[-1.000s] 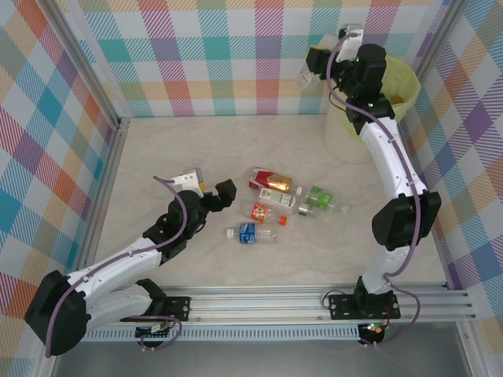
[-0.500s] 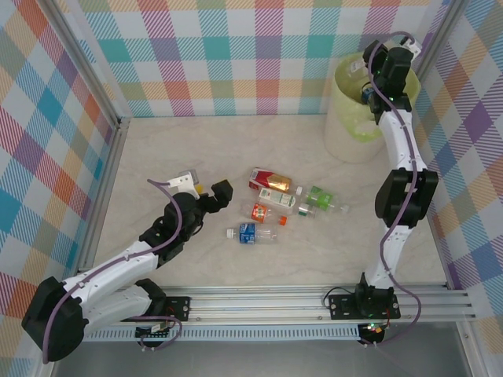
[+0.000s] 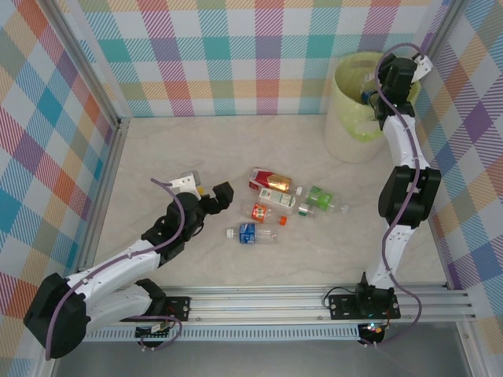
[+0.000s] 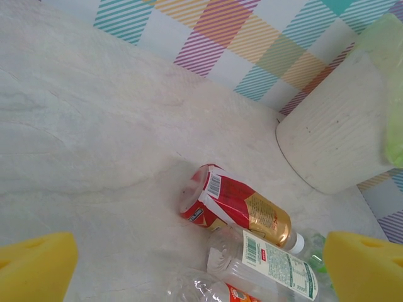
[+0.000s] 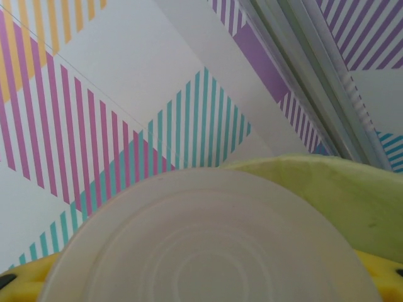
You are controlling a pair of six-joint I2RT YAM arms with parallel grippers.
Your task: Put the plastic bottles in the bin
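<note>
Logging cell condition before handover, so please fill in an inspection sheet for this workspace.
Surface: pale marbled tabletop, no spills seen.
Job's things: five loose bottles lying mid-table; bag-lined bin at the far right.
Clutter: nothing seen.
Grippers: left gripper open beside the bottles; right gripper above the bin, shut on a clear bottle.
Cables: purple cable along each arm, no snag seen.
Surroundings: checked walls, metal frame, rail at the near edge.

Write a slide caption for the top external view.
Right pincer holds a clear bottle over the lined bin; open left pincer hovers near five bottles lying loose.
</note>
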